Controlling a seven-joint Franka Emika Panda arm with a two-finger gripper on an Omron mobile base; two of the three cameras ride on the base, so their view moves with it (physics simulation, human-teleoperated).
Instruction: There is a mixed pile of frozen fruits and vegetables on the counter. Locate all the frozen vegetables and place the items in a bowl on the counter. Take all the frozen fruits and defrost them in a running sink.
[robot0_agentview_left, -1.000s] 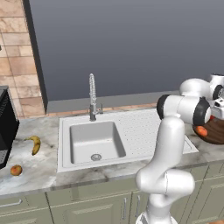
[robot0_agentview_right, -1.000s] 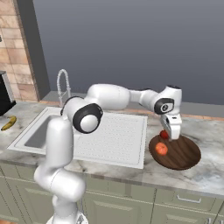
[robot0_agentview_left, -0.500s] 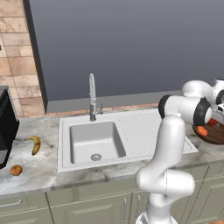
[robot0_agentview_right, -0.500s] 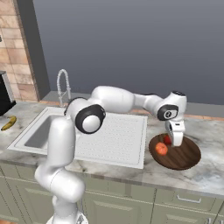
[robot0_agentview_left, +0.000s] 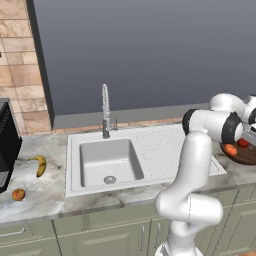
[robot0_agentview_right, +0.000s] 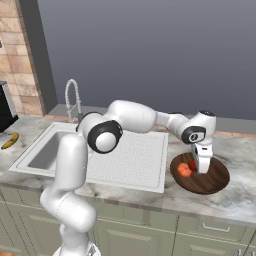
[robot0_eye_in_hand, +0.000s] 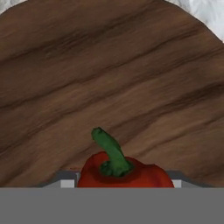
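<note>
At the right of the right base view we see the gripper reaching straight down into the dark wooden bowl, which sits on the pale marbled counter just right of the white sink. In the hand view a bright red pepper with a curling green stem sits at the bottom centre, between the two finger tips, with the bowl's brown grain behind it. The jaws flank the pepper closely on both sides, so we read them as clasped on it, though the contact itself is cut off by the lower edge of the frame. In the right base view the pepper appears as a red patch just left of the gripper, and an orange-red tomato lies in the bowl right beside it, further left. In the left base view the bowl is at the far right edge, partly behind the arm, with the tomato and the red pepper visible in it. At the left of that view the yellow banana lies on the counter left of the sink, and the small orange-yellow fruit lies below it, nearer the counter's front edge.
</note>
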